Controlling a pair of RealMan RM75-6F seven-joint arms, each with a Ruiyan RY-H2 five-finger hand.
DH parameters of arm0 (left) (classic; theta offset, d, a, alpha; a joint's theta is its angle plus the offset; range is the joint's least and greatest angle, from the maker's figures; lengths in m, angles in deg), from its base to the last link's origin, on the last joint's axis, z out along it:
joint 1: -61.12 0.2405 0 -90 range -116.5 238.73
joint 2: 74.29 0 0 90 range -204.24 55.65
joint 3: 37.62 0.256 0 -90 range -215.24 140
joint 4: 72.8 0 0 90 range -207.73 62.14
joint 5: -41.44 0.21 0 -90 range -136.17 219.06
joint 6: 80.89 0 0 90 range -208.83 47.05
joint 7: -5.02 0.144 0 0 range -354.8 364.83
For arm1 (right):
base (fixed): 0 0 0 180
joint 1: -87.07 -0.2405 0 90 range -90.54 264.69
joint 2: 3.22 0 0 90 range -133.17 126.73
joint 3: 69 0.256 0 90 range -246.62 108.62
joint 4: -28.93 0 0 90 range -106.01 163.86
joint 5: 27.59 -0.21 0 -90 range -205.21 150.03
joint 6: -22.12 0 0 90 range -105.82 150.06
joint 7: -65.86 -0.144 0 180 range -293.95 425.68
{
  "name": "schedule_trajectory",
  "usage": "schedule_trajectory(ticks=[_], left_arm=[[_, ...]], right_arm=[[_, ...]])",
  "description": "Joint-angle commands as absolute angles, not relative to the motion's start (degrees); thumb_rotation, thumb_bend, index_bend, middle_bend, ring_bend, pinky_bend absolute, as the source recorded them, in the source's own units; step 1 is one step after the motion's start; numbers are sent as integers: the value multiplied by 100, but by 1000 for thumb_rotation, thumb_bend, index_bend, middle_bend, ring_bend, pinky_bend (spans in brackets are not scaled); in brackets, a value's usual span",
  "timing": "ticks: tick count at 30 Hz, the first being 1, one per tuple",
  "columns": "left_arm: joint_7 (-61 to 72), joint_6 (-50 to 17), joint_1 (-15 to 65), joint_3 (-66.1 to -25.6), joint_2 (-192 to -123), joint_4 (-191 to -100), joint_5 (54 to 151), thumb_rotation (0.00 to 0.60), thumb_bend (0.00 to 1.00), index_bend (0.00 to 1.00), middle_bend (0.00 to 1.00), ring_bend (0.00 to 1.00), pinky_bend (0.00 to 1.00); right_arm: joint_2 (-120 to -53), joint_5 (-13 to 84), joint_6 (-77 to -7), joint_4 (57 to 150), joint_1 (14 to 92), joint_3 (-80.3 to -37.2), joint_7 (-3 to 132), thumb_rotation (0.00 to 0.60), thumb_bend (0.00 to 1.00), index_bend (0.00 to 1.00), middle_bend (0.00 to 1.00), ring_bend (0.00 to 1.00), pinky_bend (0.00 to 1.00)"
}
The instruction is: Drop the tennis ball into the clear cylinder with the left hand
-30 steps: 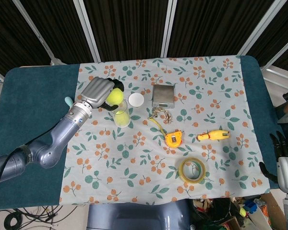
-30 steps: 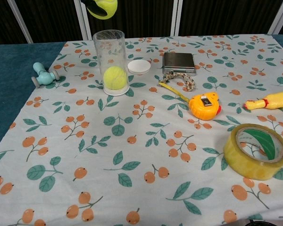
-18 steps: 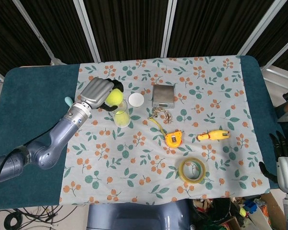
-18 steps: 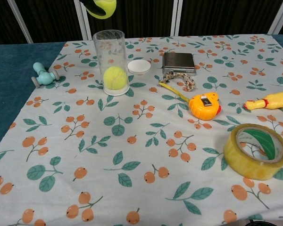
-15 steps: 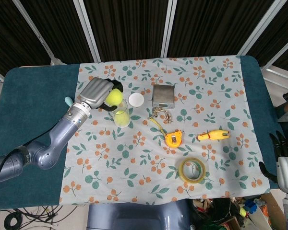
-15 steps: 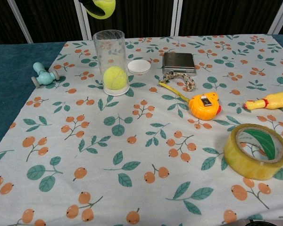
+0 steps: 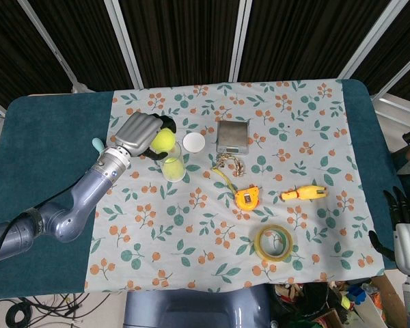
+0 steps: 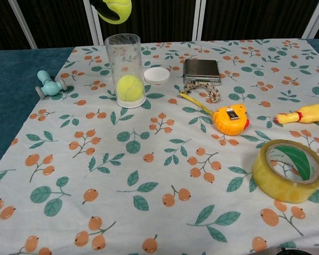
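The left hand (image 7: pixel 140 132) is clamped on the tennis ball (image 7: pixel 163 141), carrying it above the open mouth of the clear cylinder (image 8: pixel 125 70) — which already has another yellow ball (image 8: pixel 129 87) at its bottom. From the chest view the held ball sits slightly left of the rim's centre, so the release calls for centring it first, then lowering close before the fingers part — a high drop could tip the tube. The right hand (image 7: pixel 404 217) hangs off the counter edge; it is open and empty.

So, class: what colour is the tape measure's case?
Orange; the tape measure shows best in the chest view.
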State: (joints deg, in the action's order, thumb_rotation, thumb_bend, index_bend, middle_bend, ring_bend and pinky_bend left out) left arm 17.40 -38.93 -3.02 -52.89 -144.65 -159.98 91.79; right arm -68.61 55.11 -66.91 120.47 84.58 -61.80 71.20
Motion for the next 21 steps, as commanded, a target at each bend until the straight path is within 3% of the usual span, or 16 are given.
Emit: schedule_trajectory(ticks=[1, 9, 12, 16, 21], left_arm=[[1768, -3923, -315, -5257, -14479, -15979, 9159, 600, 373, 411, 487, 365, 553], [1786, -3924, -357, -5228, -14615, -15877, 9153, 600, 332, 394, 465, 356, 550], [1803, -3918, -370, -5220, -14640, -15852, 9154, 600, 199, 304, 369, 289, 518], [1828, -4000, -394, -5206, -14583, -15887, 9052, 600, 8, 158, 189, 140, 381], [1622, -4104, -384, -5322, -14430, -16051, 8921, 600, 0, 112, 92, 38, 265]], right_arm=[[-6861, 5514, -6688, 12045, 8456, -6182, 7118, 600, 237, 0, 0, 97, 221], [-6859, 5510, -6687, 12042, 8454, -6177, 7106, 600, 237, 0, 0, 97, 221], [-6860, 5509, -6692, 12040, 8456, -6175, 7104, 600, 237, 0, 0, 97, 221], [-6860, 5508, -6691, 12040, 8456, -6176, 7102, 600, 237, 0, 0, 97, 221], [-6869, 5517, -6702, 12038, 8455, -6174, 7102, 600, 237, 0, 0, 97, 221]])
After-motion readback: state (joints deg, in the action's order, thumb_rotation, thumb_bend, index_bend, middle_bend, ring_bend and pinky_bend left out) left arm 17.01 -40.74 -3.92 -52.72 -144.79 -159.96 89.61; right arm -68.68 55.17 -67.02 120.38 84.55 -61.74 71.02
